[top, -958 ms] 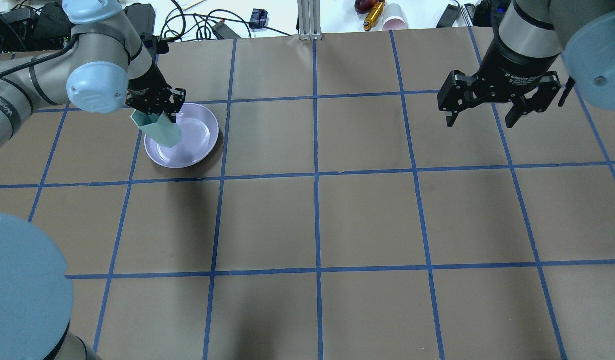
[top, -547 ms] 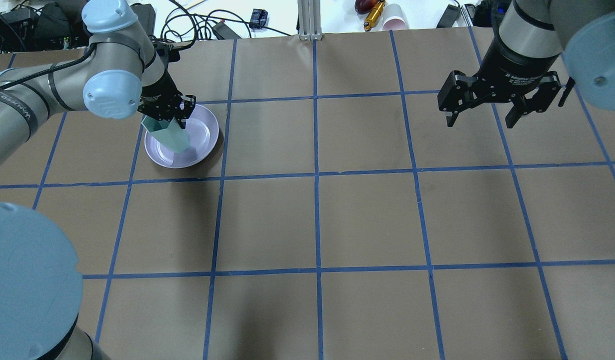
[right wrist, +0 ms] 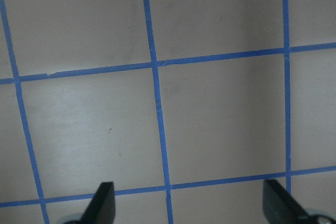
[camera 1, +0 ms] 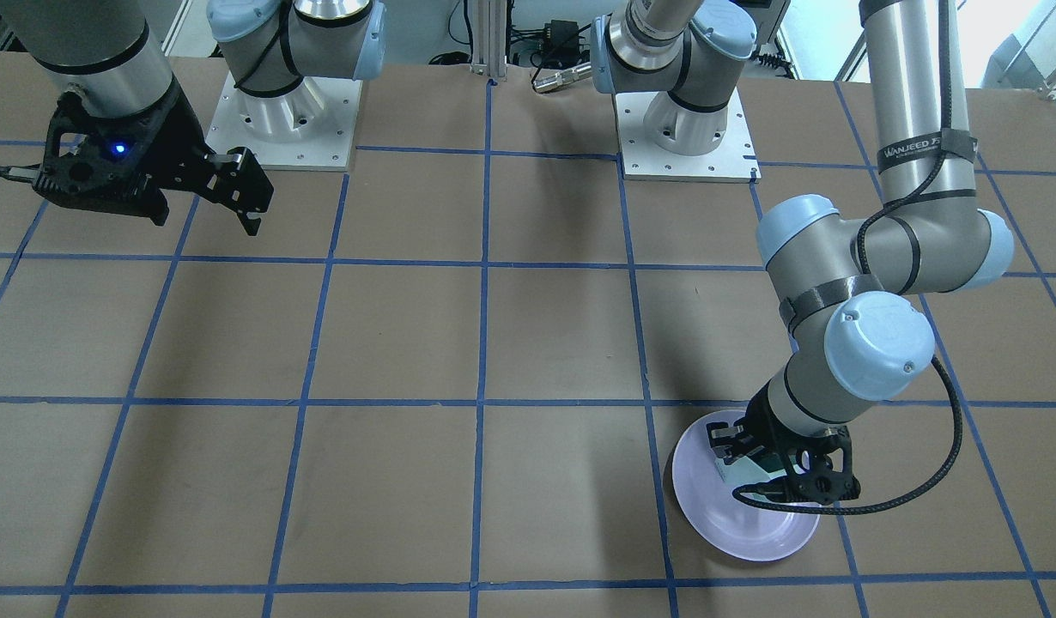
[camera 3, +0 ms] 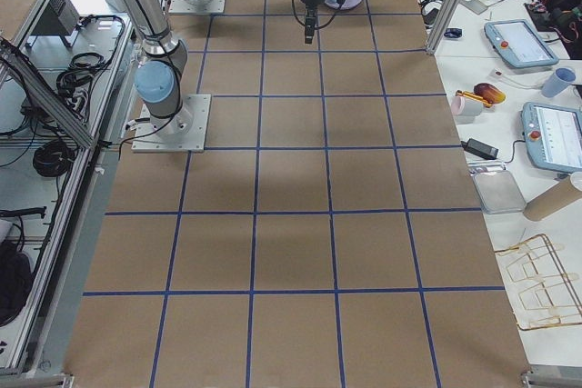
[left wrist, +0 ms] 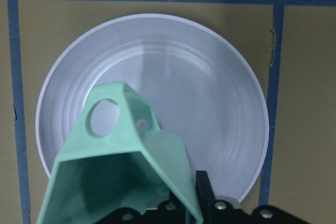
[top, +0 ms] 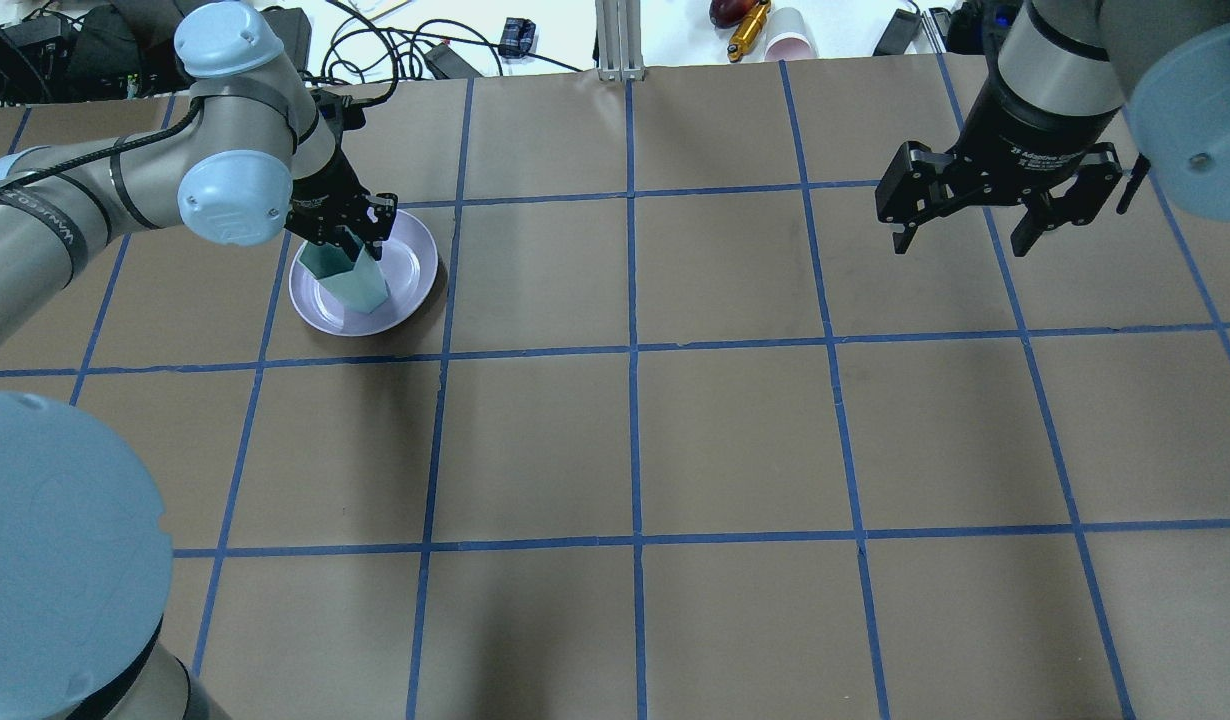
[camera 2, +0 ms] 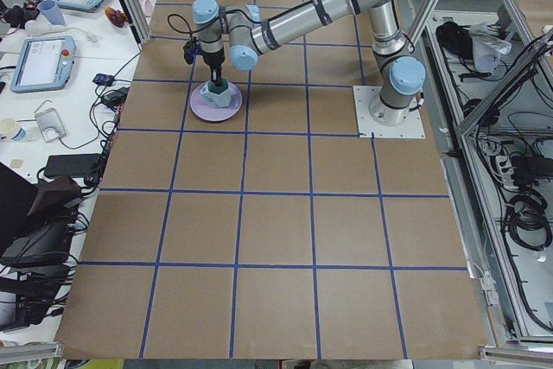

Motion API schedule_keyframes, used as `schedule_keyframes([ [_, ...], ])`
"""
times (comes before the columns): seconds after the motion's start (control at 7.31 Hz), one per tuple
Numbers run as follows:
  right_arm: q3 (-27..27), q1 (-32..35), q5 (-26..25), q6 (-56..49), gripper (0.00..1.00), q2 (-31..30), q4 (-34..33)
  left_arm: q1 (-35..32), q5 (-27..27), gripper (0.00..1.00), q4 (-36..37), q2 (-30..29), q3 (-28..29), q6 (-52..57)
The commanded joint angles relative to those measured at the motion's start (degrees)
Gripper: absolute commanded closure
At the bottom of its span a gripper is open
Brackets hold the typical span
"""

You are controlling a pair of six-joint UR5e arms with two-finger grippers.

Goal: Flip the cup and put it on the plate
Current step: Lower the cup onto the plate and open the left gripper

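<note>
The left gripper [top: 347,242] is down over the round, glossy lavender plate [top: 410,270], and its fingers [left wrist: 202,184] are opening around the wall of the small mint-green faceted cup [top: 355,280] at the rim. In the wrist view the cup [left wrist: 126,166] shows its darker teal inside to the camera, mouth up, with the angular loop handle on the side away from the gripper. From the left side view the cup [camera 2: 217,90] stands over the middle of the plate [camera 2: 216,111], roughly upright. Whether its base is touching the plate or just above it, I cannot tell.

Across the brown, blue-taped surface [top: 735,440], well apart from all this, the right gripper [top: 960,240] hangs in the air, fingers spread wide with nothing between them.
</note>
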Motion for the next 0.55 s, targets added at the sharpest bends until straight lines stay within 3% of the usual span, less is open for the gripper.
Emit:
schedule_keyframes([
  [0.0,-0.1,0.0,0.0,0.0,0.00,0.0,0.0,-0.1,0.3,0.00,-1.0,1.7,0.0,0.2],
  [0.41,0.0,0.0,0.0,0.0,0.00,0.0,0.0,-0.4,0.8,0.00,-1.9,5.6,0.6,1.2],
])
